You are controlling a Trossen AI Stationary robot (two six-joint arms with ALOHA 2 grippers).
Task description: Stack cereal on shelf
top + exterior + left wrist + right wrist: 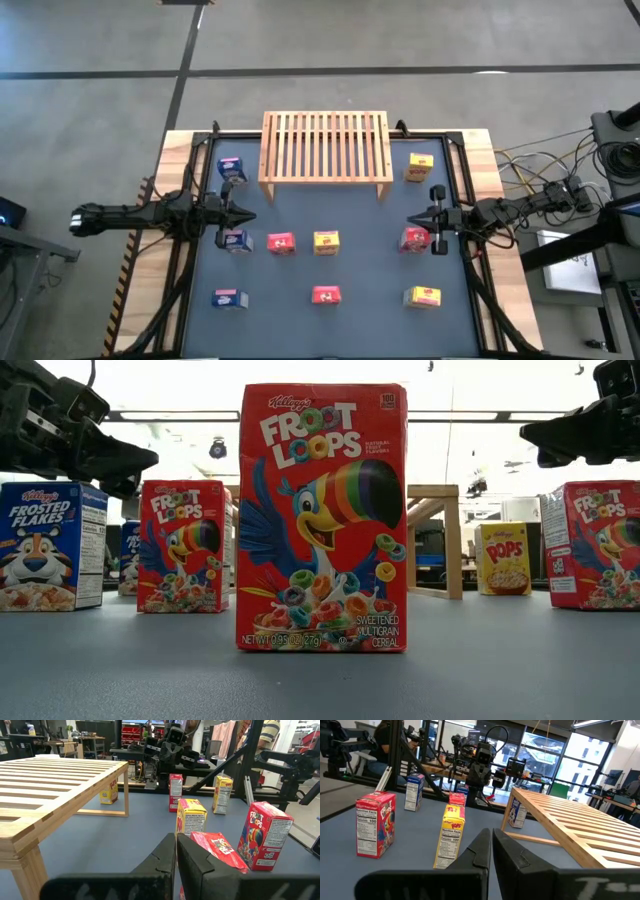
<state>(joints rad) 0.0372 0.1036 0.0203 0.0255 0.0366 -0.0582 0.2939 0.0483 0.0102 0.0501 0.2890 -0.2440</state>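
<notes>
The wooden slatted shelf (325, 145) stands on its legs at the table's far middle. Nine small cereal boxes stand upright on the dark mat: blue ones (231, 168) (234, 240) (230, 298) on the left, red ones (282, 243) (326, 295) (415, 240), and yellow ones (326, 242) (420, 166) (423, 296). My left gripper (247, 215) is shut and empty, raised above the mat between two blue boxes. My right gripper (412, 218) is shut and empty, just above the right red box. Both sets of shut fingers show in the wrist views (176, 847) (491, 842).
In the low view a red box (322, 518) fills the middle, with both arms high at the sides (70, 440) (590, 430). Bare mat lies in front of the shelf (325, 205). Cables and equipment lie beyond the table's right edge (560, 190). People show in the room behind.
</notes>
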